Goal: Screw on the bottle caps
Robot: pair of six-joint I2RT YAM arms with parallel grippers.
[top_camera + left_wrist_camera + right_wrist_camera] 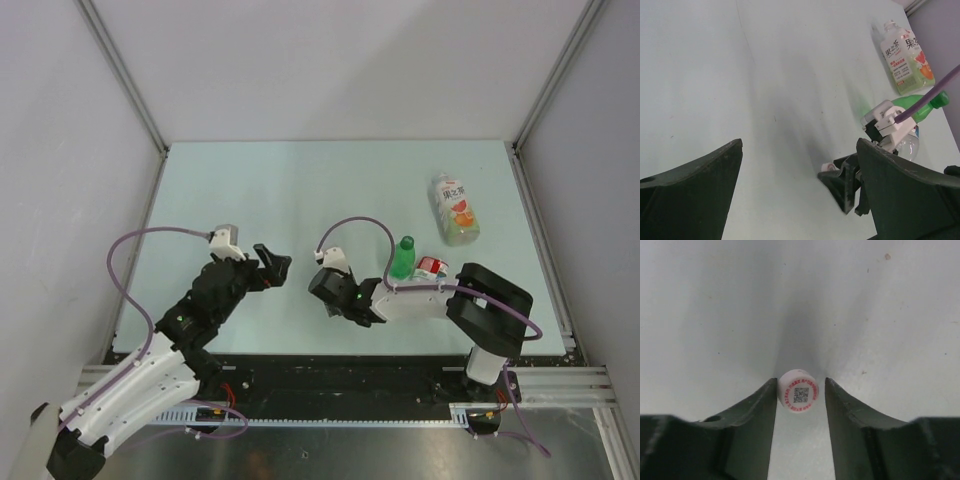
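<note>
A white cap [799, 391] with red print and a QR code lies on the table between my right gripper's [801, 382] open jaws. It touches the left finger, with a gap to the right finger. The cap also shows in the left wrist view [828, 165]. My right gripper [320, 287] is low at table centre. My left gripper [274, 268] is open and empty just to its left. The small green bottle [403, 257] stands behind the right arm. The slim clear bottle [432, 266] lies beside it. The wider clear bottle [455, 208] lies at the back right.
The table [250, 190] is pale green with white walls on three sides and metal rails along its edges. Purple cables loop over both arms. The right arm's body lies across the near right of the table.
</note>
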